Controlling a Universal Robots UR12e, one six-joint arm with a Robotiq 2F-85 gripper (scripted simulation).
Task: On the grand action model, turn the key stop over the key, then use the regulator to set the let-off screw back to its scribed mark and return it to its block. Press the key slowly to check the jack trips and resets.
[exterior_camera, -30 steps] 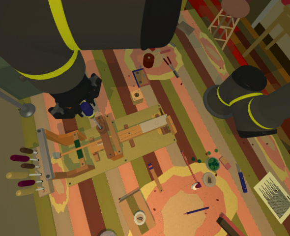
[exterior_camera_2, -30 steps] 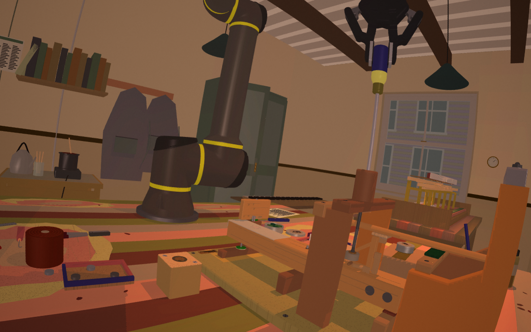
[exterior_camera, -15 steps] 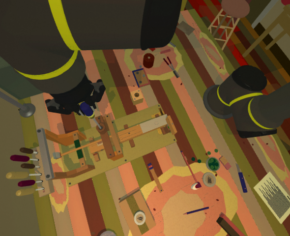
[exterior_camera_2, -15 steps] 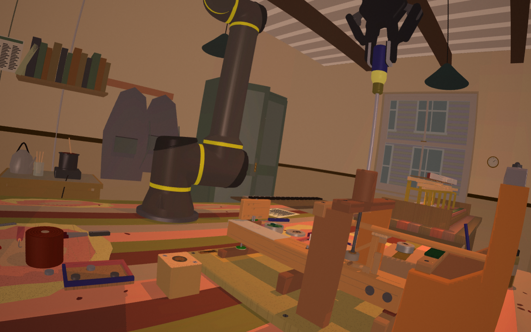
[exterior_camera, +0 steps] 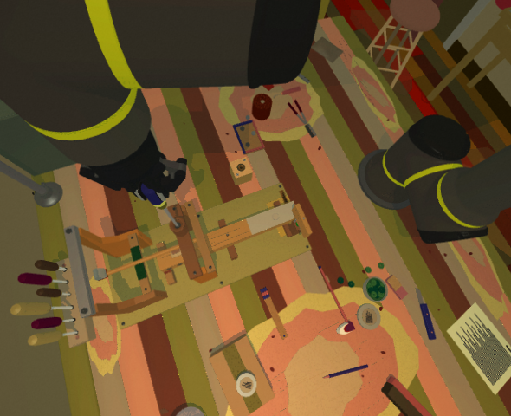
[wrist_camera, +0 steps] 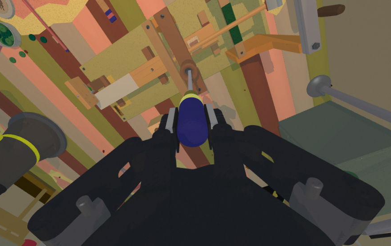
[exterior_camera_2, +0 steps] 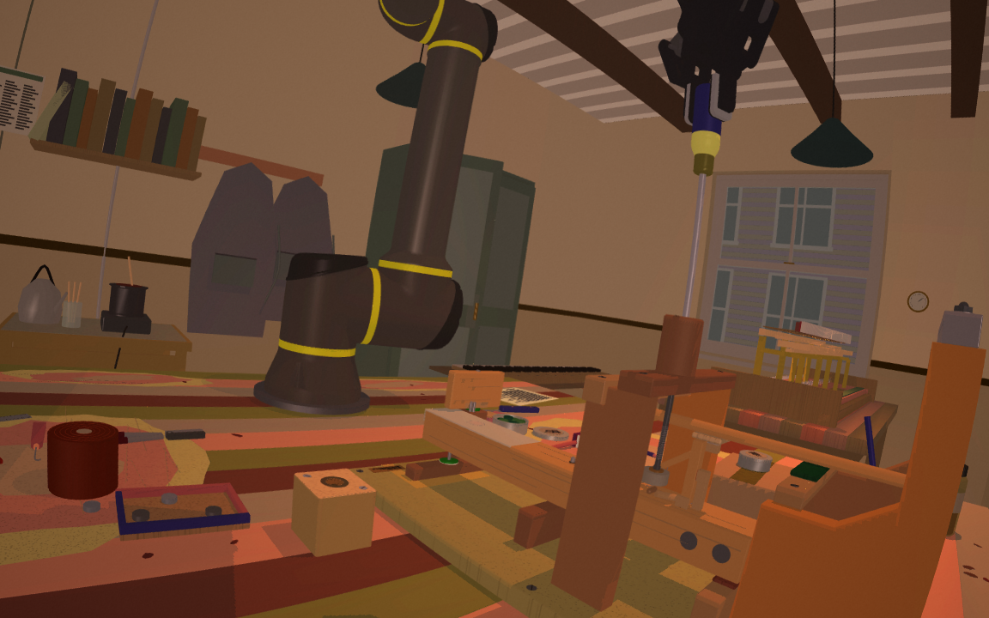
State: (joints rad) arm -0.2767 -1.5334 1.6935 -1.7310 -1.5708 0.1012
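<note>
The let-off screw's head is hidden inside a round brown collar (exterior_camera_2: 681, 343) on the action model's rail, and only its threaded stem (exterior_camera_2: 663, 434) shows below. The regulator (exterior_camera_2: 700, 192) stands upright with its blue handle up and its steel shaft running down into that collar (wrist_camera: 188, 69). My gripper (wrist_camera: 191, 124) is straight above the model, and its two pads clamp the sides of the blue handle (exterior_camera: 150, 193). The pale key (exterior_camera: 271, 217) lies along the model's baseboard (exterior_camera: 211, 255). The regulator's wooden block (exterior_camera: 240, 170) stands empty just beyond the baseboard.
Behind the model stand my arm's base (exterior_camera_2: 314, 361) and a green cabinet. A rack of tools (exterior_camera: 45, 302) sits at the model's hammer end. A red cylinder (exterior_camera_2: 83, 459), a framed tray (exterior_camera_2: 179, 509), dishes (exterior_camera: 375, 289) and pencils lie scattered on the bench.
</note>
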